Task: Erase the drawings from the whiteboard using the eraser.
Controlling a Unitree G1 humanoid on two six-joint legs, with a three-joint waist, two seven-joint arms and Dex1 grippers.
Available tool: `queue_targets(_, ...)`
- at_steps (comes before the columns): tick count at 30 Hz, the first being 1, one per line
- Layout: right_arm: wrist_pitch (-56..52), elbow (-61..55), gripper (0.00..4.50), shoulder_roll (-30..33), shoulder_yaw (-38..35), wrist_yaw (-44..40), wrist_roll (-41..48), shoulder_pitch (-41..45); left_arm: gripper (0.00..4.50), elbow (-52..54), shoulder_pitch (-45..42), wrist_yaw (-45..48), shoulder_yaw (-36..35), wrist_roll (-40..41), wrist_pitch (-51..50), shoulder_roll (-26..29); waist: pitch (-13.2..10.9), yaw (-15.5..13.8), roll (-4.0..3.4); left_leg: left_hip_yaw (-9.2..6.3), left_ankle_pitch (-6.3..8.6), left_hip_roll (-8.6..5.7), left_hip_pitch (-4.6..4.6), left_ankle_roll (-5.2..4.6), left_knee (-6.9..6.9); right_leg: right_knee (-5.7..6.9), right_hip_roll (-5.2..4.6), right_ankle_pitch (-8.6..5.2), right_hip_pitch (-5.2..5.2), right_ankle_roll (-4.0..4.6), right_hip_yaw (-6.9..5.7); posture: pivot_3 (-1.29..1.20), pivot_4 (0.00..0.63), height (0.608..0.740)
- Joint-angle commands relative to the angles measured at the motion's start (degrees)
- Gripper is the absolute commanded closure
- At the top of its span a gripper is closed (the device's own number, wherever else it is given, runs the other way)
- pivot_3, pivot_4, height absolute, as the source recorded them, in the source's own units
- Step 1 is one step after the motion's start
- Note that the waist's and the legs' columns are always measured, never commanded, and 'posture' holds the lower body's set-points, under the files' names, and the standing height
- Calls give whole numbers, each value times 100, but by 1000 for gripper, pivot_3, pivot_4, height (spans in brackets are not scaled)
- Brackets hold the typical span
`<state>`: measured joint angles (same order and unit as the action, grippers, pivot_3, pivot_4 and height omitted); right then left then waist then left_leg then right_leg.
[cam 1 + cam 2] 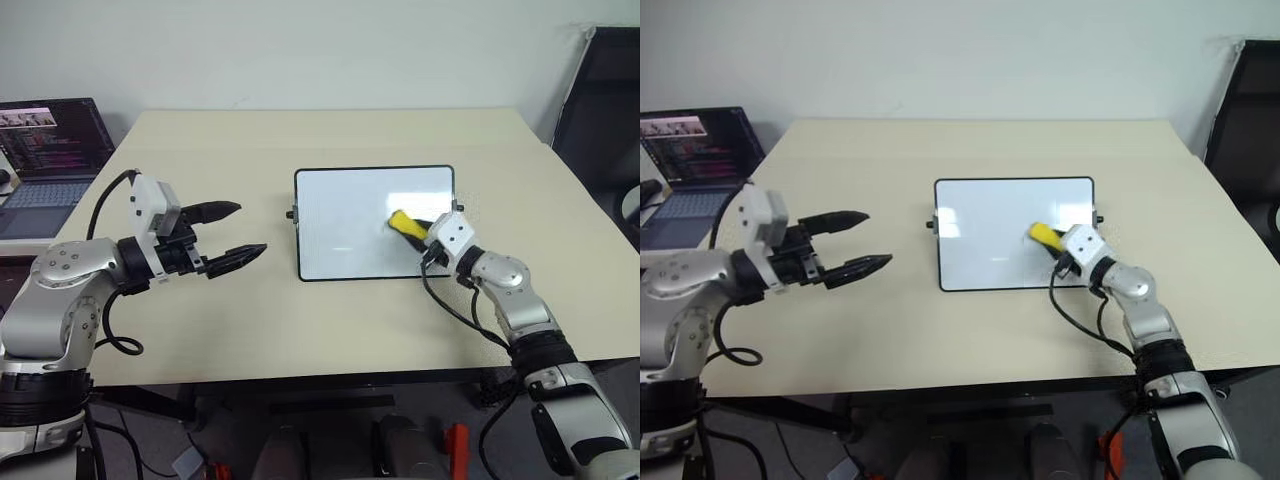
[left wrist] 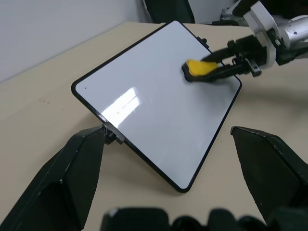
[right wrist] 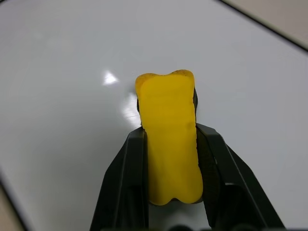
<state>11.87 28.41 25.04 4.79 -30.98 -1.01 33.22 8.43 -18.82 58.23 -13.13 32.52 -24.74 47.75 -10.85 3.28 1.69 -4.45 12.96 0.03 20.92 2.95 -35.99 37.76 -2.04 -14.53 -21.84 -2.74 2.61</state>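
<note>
1. The small rectangular glossy white whiteboard point(image 1: 360, 225) with a thin black frame lies flat near the middle of the beige desk point(image 1: 300, 320).
2. The right tool point(image 1: 418, 228) is clamped shut on the small bright yellow soft eraser point(image 1: 404, 223), which sits over the board's right half, seemingly touching the surface.
3. The left tool point(image 1: 240, 232) hovers over the desk to the board's left, its two black fingers spread wide apart and holding nothing.
4. The board's surface looks clean of marks.
5. An open laptop point(image 1: 50, 165) stands beyond the desk's far left corner.
</note>
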Motion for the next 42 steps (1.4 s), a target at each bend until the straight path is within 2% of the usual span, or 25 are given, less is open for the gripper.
queue_targets(1,97,393,3503,182,-322,441,-119,-8,0,11,-114,26,-49,-8,73,16,0,-10,1,0,0,0,2,0,1,-2,0,0,0,0,0,0,150,740)
queue_targets(9,359,628,3503,298,-530,891,-132,-87,0,-163,-305,91,75,-59,148,-30,-4,-9,6,-1,0,-3,5,0,2,-8,-3,0,1,-1,-1,0,150,740)
queue_targets(15,178,115,3503,71,-366,389,138,-340,0,-315,-470,201,165,-126,212,-82,-4,8,7,-1,0,-3,6,0,16,-17,-3,-1,-1,-1,0,0,150,740)
queue_targets(18,-452,-1069,3503,174,-397,-398,818,-634,0,-344,-564,266,198,-103,214,-110,-7,8,4,0,1,3,13,0,26,-17,0,-4,-14,4,-1,0,150,740)
queue_targets(21,-1695,-2533,3503,701,-652,-976,1548,-883,0,-266,-819,291,161,184,24,-230,-24,-18,-21,-11,1,1,70,0,20,-13,1,12,-62,-24,-10,0,150,740)
queue_targets(24,-2738,-3329,3503,1362,-1411,-1119,2292,-953,0,-173,-1120,314,300,392,-135,-471,-28,-72,-27,-20,-1,-10,185,1,-8,3,-3,30,-164,-39,-14,0,150,740)
queue_targets(26,-3174,-3466,3503,1670,-1822,-1051,2548,-954,0,-140,-1214,353,463,394,-161,-623,-28,-137,-25,-21,0,-18,193,1,-6,-3,-11,41,-167,-27,-19,0,150,740)
queue_targets(30,-3704,-2827,3503,2262,-2579,-711,2372,-1221,0,-36,-1397,460,1234,256,-68,-1296,-25,-204,-21,-21,1,-23,193,0,-1,-33,-16,38,-152,-31,-25,0,150,740)
queue_targets(34,-3884,-2329,3503,2336,-2931,-456,2288,-1551,0,-172,-1544,583,1939,-79,259,-1964,-26,-187,-19,-12,2,-27,201,-1,2,-74,-20,46,-142,-43,-17,0,150,740)
queue_targets(38,-3979,-1538,3503,2156,-2654,150,1804,-1637,0,-786,-1749,459,2460,-433,713,-2931,-24,-153,-22,-7,1,-29,198,-1,-1,-71,-21,47,-142,-46,-11,0,150,740)
queue_targets(42,-3642,-691,3503,1916,-2498,326,1599,-1243,0,-1089,-1770,569,2591,-673,954,-3183,-22,-59,-32,0,1,-26,188,-2,0,-63,-13,48,-141,-46,0,0,150,740)
